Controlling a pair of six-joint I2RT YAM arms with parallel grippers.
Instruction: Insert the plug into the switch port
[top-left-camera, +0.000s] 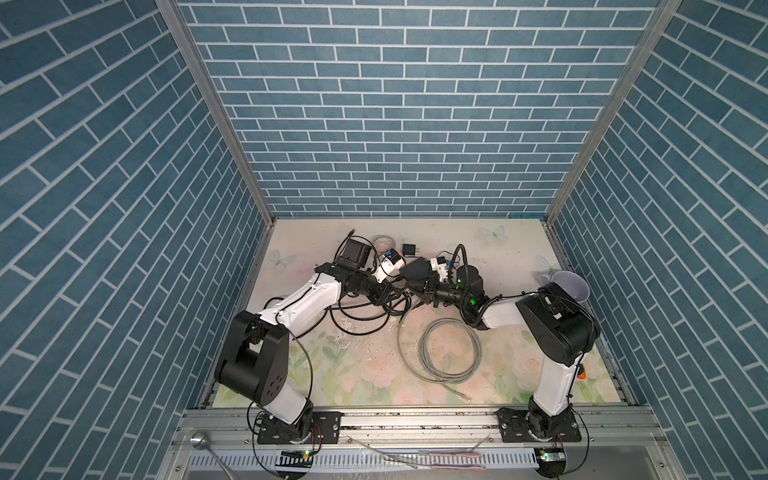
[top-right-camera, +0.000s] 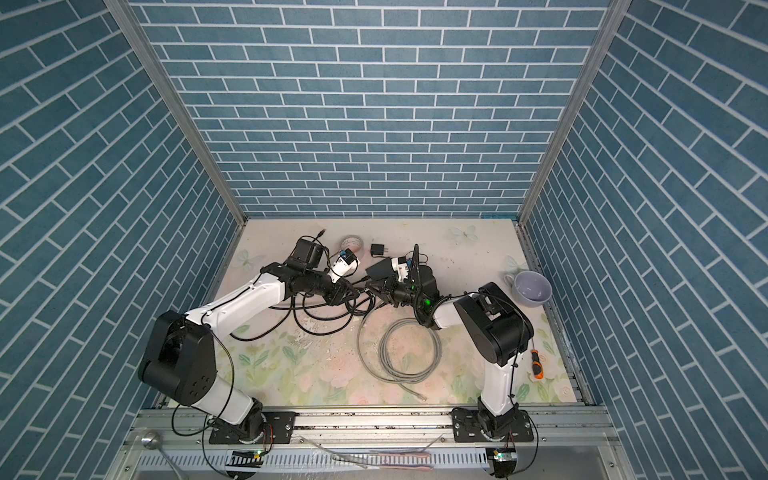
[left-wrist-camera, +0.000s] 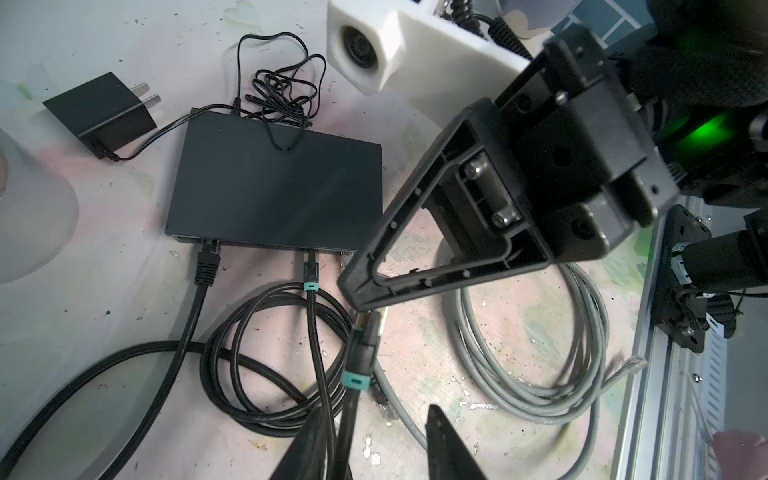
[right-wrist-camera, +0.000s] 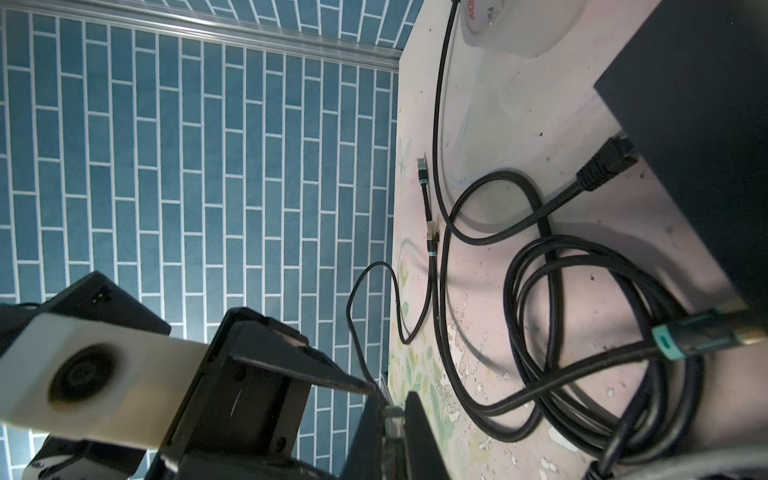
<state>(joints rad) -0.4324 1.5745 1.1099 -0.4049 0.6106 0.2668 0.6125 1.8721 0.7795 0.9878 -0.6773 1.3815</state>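
The switch (left-wrist-camera: 274, 187) is a flat black box lying on the floral mat, partly visible in both top views (top-left-camera: 415, 269) (top-right-camera: 380, 268). Two black cables sit in its front edge, one with a teal ring (left-wrist-camera: 309, 272). The plug (left-wrist-camera: 365, 345), black with a teal ring, hangs a short way in front of that edge. My right gripper (left-wrist-camera: 362, 300) (right-wrist-camera: 392, 409) is shut on the plug's head. My left gripper (left-wrist-camera: 376, 411) is open behind it, with the plug's cable running beside one finger (left-wrist-camera: 316, 449). Both grippers meet mid-table (top-left-camera: 401, 291).
A black power adapter (left-wrist-camera: 99, 112) and a tape roll (top-left-camera: 384, 241) lie beyond the switch. Black cable loops (left-wrist-camera: 266, 374) and a grey cable coil (top-left-camera: 449, 353) cover the mat nearby. A mug (top-left-camera: 569, 286) and a screwdriver (top-right-camera: 537, 365) sit at the right edge.
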